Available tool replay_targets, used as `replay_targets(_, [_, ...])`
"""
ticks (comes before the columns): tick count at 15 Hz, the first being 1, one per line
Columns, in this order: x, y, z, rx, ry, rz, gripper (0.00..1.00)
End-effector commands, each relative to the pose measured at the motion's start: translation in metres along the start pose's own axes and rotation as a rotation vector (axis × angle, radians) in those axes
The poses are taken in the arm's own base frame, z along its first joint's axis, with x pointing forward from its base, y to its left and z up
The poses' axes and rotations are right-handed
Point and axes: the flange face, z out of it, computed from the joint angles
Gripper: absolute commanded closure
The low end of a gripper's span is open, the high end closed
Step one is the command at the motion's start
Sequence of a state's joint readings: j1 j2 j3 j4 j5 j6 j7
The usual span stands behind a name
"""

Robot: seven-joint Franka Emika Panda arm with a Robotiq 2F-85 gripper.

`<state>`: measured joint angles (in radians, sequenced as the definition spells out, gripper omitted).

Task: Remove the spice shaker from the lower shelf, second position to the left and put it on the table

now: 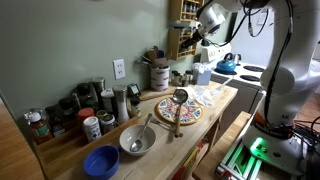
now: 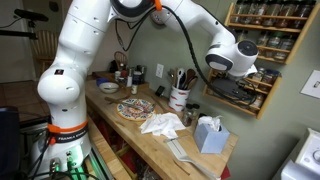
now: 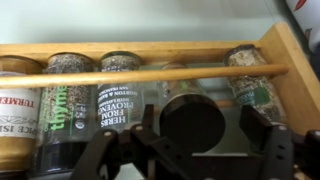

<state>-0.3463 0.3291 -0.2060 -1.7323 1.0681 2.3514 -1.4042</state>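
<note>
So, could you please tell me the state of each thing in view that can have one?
gripper: open, jaws either side of the spice shaker
spice shaker: on the lower shelf, not lifted
thyme jar: upright, shelved behind the rail
tissue box: open, tissue sticking out
blue bowl: looks empty

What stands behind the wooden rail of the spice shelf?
Five spice jars: turmeric, thyme, herbes from Provence, a dark-ended jar between the fingers of the open gripper, and one more. The gripper hides some lids.

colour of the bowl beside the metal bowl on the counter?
The bowl is blue; it shows best in an exterior view.
</note>
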Motion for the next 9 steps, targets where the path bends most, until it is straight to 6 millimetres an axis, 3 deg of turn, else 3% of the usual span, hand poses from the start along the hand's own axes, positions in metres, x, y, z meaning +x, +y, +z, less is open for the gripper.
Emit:
replay_targets(1, [-0.001, 0.008, 0.002, 0.041, -0.004, -0.007, 0.42])
replay_targets(4, [-0.003, 0.012, -0.003, 0.05, -0.007, -0.001, 0.67])
replay_targets(9, [-0.004, 0.015, -0.013, 0.052, -0.004, -0.001, 0.7])
